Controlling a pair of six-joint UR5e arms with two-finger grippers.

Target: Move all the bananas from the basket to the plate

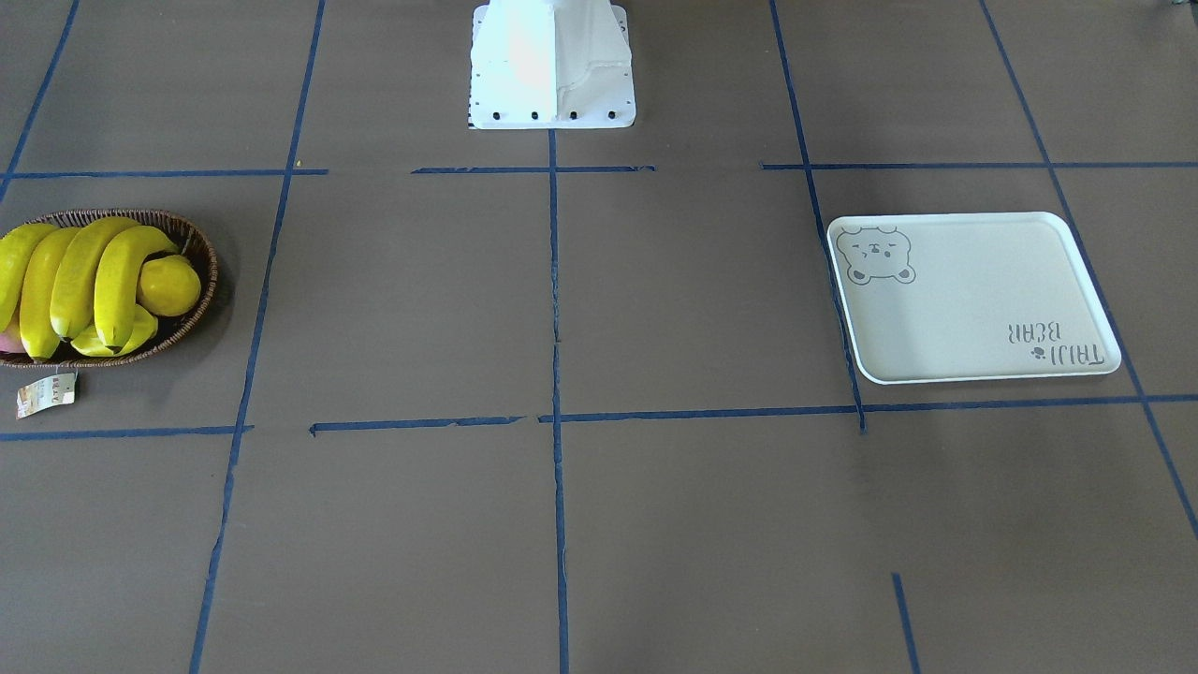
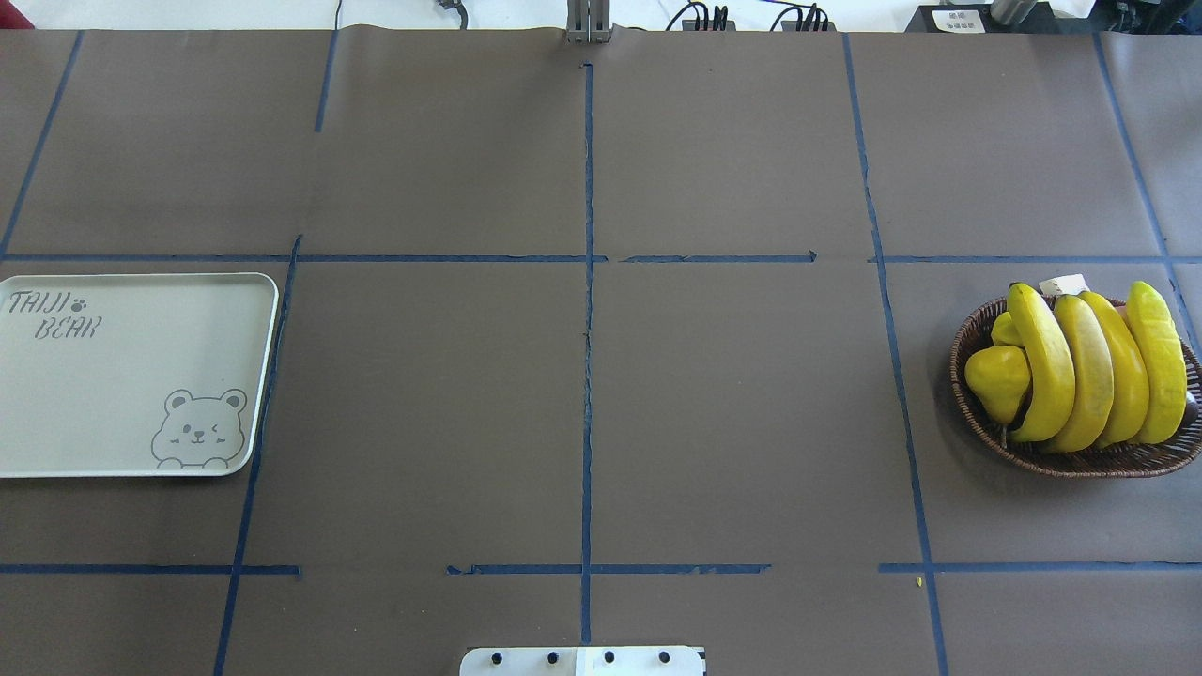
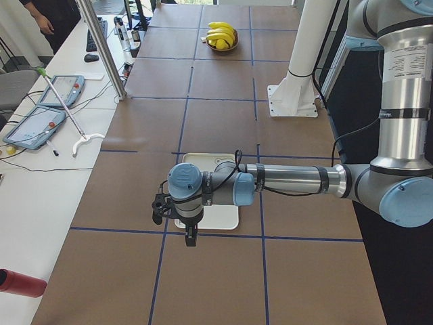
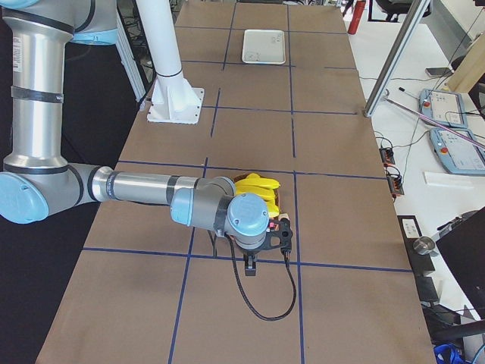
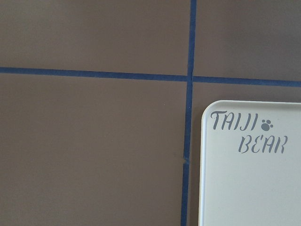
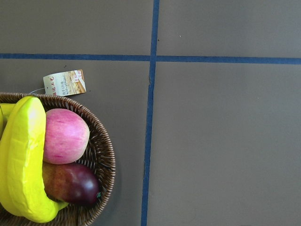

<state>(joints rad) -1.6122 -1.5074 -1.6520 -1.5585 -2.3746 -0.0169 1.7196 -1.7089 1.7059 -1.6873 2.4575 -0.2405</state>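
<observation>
Several yellow bananas (image 1: 89,276) (image 2: 1089,366) lie side by side in the brown wicker basket (image 1: 201,253) (image 2: 977,413). The right wrist view shows bananas, a pink apple, a dark red fruit and the basket's rim (image 6: 101,160). The cream plate (image 1: 973,300) (image 2: 113,376) with its bear drawing has nothing on it; a corner of the plate (image 5: 249,179) shows in the left wrist view. My left gripper (image 3: 191,238) hangs over the plate's near edge, and my right gripper (image 4: 251,267) hangs beside the basket. Both show only in the side views, so I cannot tell whether either is open or shut.
In the basket with the bananas are a round yellow fruit (image 2: 997,376), a pink apple (image 6: 66,135) and a dark red fruit (image 6: 70,181). A paper tag (image 1: 45,394) lies beside the basket. The white robot base (image 1: 552,65) stands at the table's edge.
</observation>
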